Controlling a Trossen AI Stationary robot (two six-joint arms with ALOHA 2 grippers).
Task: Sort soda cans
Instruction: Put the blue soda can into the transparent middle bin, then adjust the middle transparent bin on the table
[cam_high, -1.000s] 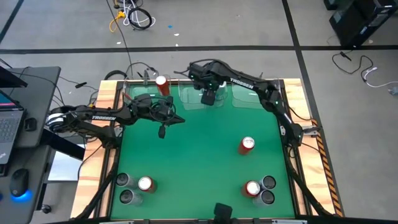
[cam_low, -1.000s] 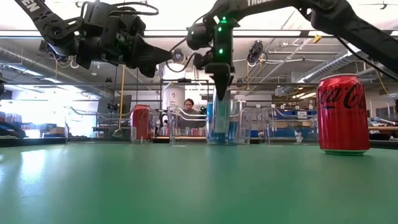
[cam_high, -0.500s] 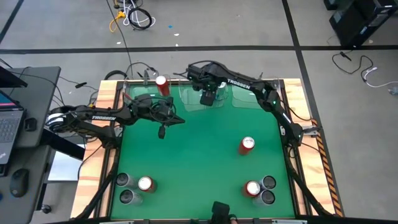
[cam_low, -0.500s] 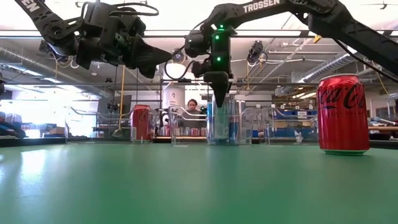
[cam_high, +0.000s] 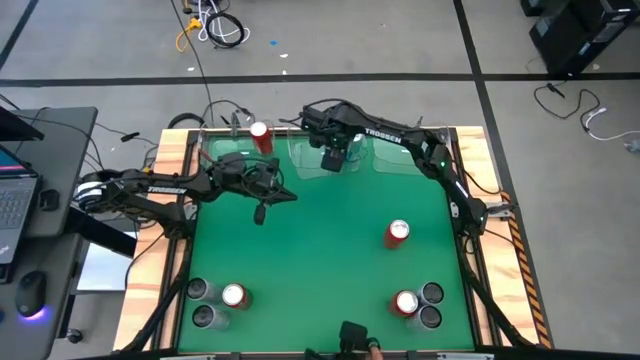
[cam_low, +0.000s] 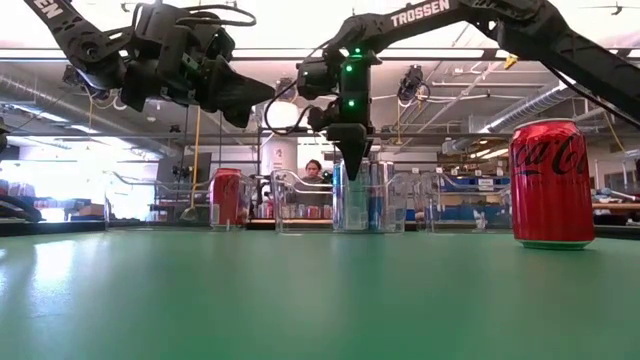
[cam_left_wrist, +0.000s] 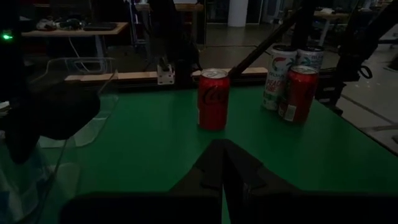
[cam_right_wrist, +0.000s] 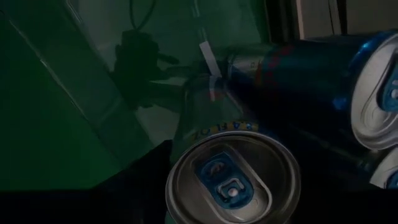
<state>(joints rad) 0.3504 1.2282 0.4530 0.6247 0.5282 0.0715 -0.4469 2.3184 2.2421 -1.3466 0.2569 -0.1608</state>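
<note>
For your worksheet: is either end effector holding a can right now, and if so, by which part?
Nothing is held. The right end effector is open above a blue can in the bin; the left end effector is shut, empty.

The right arm reaches from the table's right edge across to the far middle, its wrist bent so the right gripper points straight down. The fingers taper to a narrow tip in the low view; whether they are parted cannot be told. The left arm stretches in from the left side, raised above the table, forearm roughly level. The left gripper hangs at its end, well to the left of the right one and nearer the table's middle, fingers pressed together.
</note>
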